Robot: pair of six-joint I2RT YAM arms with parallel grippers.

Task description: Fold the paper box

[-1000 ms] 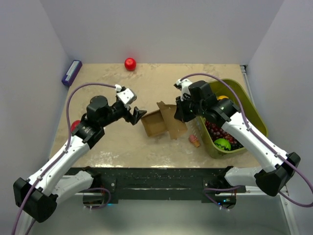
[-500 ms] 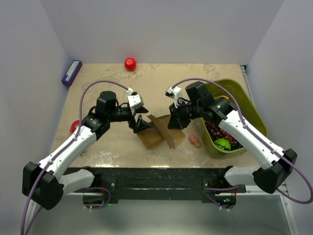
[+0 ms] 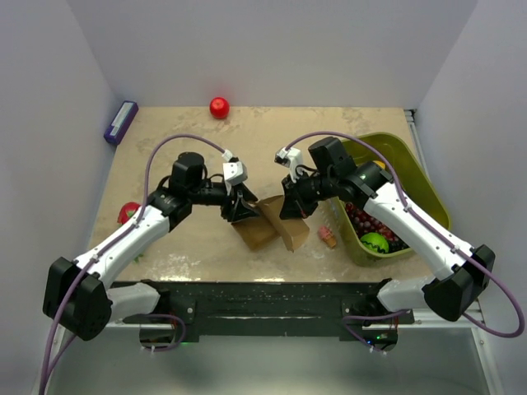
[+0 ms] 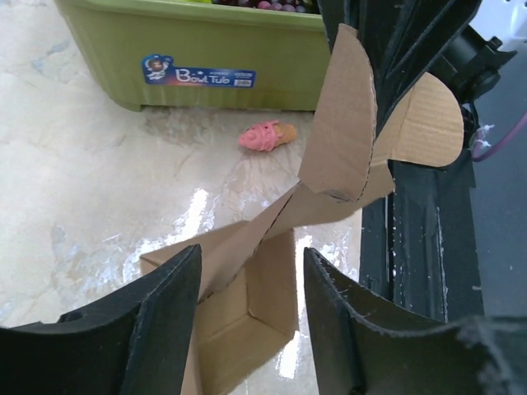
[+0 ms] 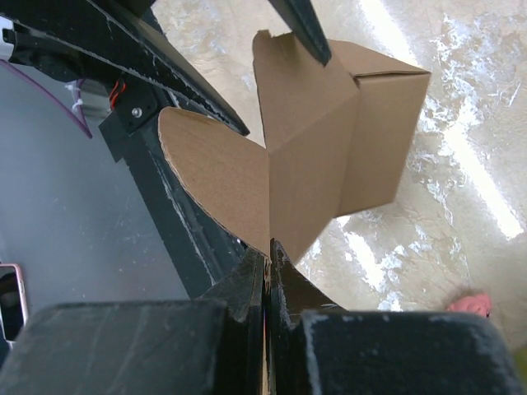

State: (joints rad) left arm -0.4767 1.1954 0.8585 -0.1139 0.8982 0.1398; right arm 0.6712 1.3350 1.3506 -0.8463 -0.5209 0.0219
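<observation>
1. Cardboard first: the paper box (image 3: 268, 226) is held up above the counter (image 3: 181, 140) about midway between its left and right edges and closer to the near edge. It is only partly formed. Its open cavity faces up, and one tall flap with a rounded tab stands above it.
2. The right gripper (image 3: 290, 211) is clamped on the paper box. Its fingers (image 5: 243, 288) press together on the lower edge of the raised flap, at the crease where the rounded tab meets the panel.
3. The left gripper (image 3: 237, 211) is at the box's left side with its fingers (image 4: 148, 329) apart. A box wall and part of the cavity lie between them. Whether either pad touches the cardboard cannot be told.
4. The green basket (image 3: 420, 177) stands along the right edge, holding dark grapes (image 3: 366, 222) and a green ball (image 3: 375, 242).
5. A pink ice-cream toy (image 3: 328, 237) lies on the counter between box and basket, apart from both.
6. A red ball (image 3: 218, 107) rests at the far edge, and a purple block (image 3: 120, 122) lies in the far left corner.
</observation>
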